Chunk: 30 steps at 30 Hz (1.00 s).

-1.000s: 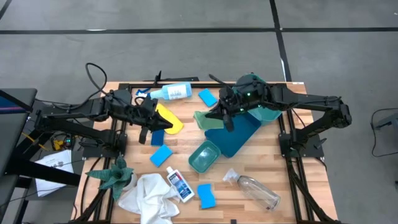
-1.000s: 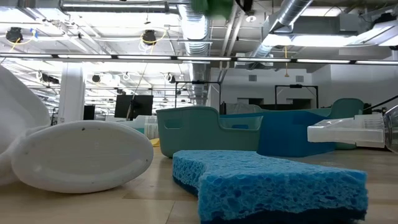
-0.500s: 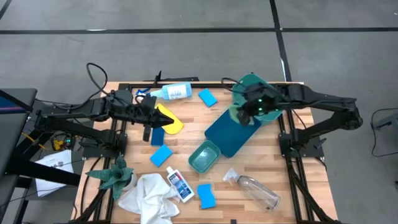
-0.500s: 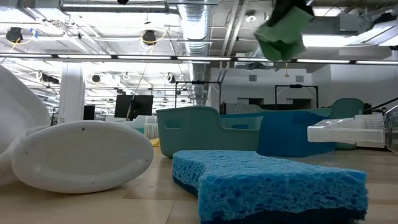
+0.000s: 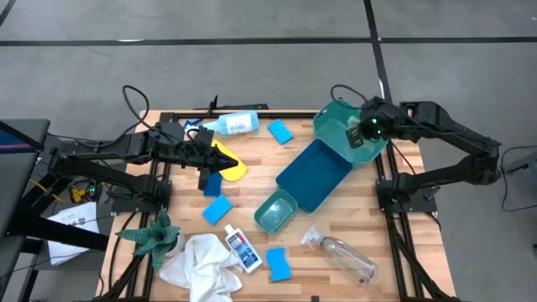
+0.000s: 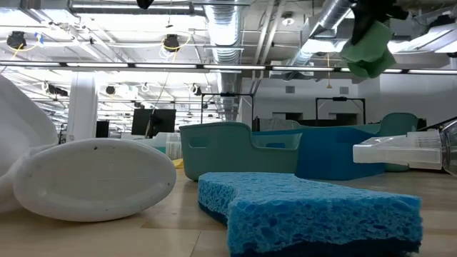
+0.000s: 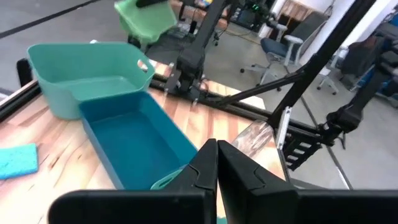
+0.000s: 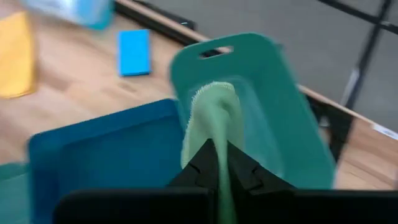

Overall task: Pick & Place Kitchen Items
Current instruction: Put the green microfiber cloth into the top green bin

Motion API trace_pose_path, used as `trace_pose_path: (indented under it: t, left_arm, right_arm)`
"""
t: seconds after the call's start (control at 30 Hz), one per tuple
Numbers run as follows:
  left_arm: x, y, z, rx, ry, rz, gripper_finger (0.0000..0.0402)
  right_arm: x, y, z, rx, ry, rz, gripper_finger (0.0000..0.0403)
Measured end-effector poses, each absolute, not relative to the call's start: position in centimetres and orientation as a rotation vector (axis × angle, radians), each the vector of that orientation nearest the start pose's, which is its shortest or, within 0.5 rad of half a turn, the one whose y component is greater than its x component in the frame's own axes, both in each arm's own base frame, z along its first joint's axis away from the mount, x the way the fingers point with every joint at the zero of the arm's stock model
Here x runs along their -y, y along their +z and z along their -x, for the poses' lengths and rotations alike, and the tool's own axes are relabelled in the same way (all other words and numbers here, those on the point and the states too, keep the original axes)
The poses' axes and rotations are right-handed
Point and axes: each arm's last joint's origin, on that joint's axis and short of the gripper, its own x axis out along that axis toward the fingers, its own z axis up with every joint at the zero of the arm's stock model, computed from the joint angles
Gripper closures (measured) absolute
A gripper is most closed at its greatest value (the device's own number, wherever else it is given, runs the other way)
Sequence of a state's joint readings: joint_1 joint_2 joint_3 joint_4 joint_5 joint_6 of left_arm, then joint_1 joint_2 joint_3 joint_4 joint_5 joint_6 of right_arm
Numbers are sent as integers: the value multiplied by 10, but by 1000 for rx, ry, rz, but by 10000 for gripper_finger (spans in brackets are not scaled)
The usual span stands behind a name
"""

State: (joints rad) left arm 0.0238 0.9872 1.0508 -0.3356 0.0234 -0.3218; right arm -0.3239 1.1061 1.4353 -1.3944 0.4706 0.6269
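Observation:
My right gripper [image 5: 359,134] is shut on a light green cloth [image 8: 210,115], up in the air over the teal-green basket [image 5: 336,117] at the table's far right. In the low view the cloth [image 6: 368,46] shows high at the right. My left gripper [image 5: 204,179] is shut on nothing and hovers by the yellow pad [image 5: 228,159] and a blue sponge [image 5: 212,186] at the far left. A light blue bottle [image 5: 232,124] lies on its side along the far edge. Other blue sponges [image 5: 279,132] [image 5: 217,210] lie flat on the wood. My right gripper pinches a bunched fold of the green cloth [image 8: 212,135] between its two fingers; how many layers I cannot tell. The fingers slant down from the table's right side. The cloth hangs slack from the fingers, lifted clear, above the basket's inside.
A dark blue bin [image 5: 313,174] and a small teal bin [image 5: 276,211] stand mid-table. Near the front lie a white cloth [image 5: 197,264], a small white bottle [image 5: 242,250], a blue sponge [image 5: 278,262], a clear bottle [image 5: 344,256] and a green plant [image 5: 151,237].
My right gripper has carried the green cloth from above the blue bin's far left side toward the table's right edge, to over the teal-green basket, tipping to point more downward. The cloth stays lifted clear in the shut fingers.

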Motion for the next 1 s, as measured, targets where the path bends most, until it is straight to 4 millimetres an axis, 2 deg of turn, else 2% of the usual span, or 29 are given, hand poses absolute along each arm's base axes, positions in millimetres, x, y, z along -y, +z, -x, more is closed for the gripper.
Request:
trace_pose_path:
  t: [0.23,0.57,0.73,1.0]
  left_arm:
    - [-5,370,-216,-279,79,322,397]
    - [-6,362,-225,-311,84,322,399]
    - [-6,362,-227,-312,84,321,396]
    - [-6,362,-227,-311,82,319,399]
  right_arm:
    - [80,389,-150,-863,-1086,-438,403]
    - [104,370,-177,-1047,-1058,-321,403]
    - [116,363,-184,-1095,-1038,-278,403]
    - [132,356,-188,-1112,-1006,-342,403]
